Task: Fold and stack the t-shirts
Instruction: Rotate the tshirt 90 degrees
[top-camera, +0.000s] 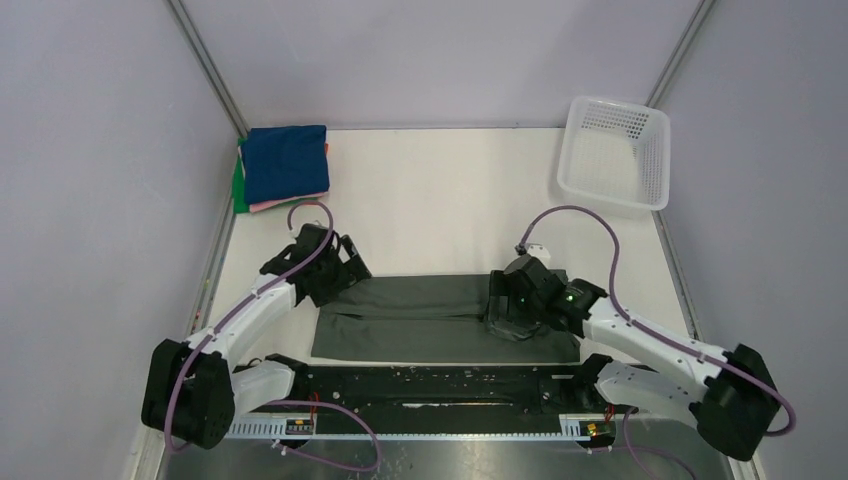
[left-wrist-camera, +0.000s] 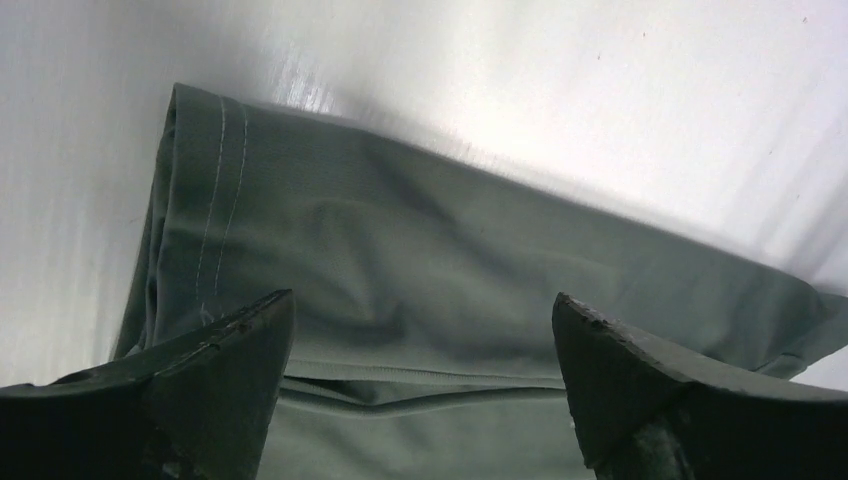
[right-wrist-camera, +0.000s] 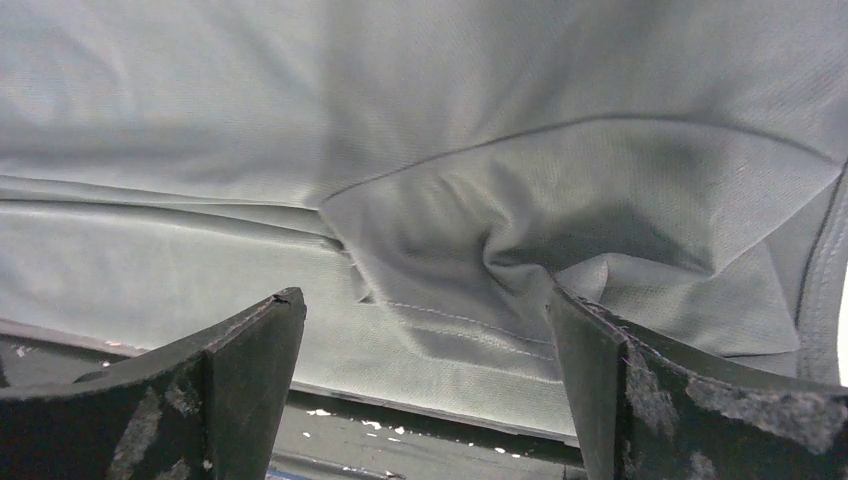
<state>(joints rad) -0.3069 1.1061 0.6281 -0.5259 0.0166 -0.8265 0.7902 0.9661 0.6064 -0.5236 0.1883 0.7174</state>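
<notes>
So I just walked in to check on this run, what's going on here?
Two robot arms are folding a dark grey-green t-shirt, lying as a long folded strip at the near edge of the table. The left gripper is over its left end, the right gripper over its right end, both open, holding nothing. Folded shirts, navy on top, are stacked far left; a white basket stands far right.

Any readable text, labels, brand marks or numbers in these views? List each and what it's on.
No readable text in any view.
Dark grey-green t-shirt: plain cloth and stitching only, no print or tag showing.
Folded stack of t-shirts: no print visible.
White mesh basket: no label visible.
Small boards on the near rail: any marking is too small to read.
</notes>
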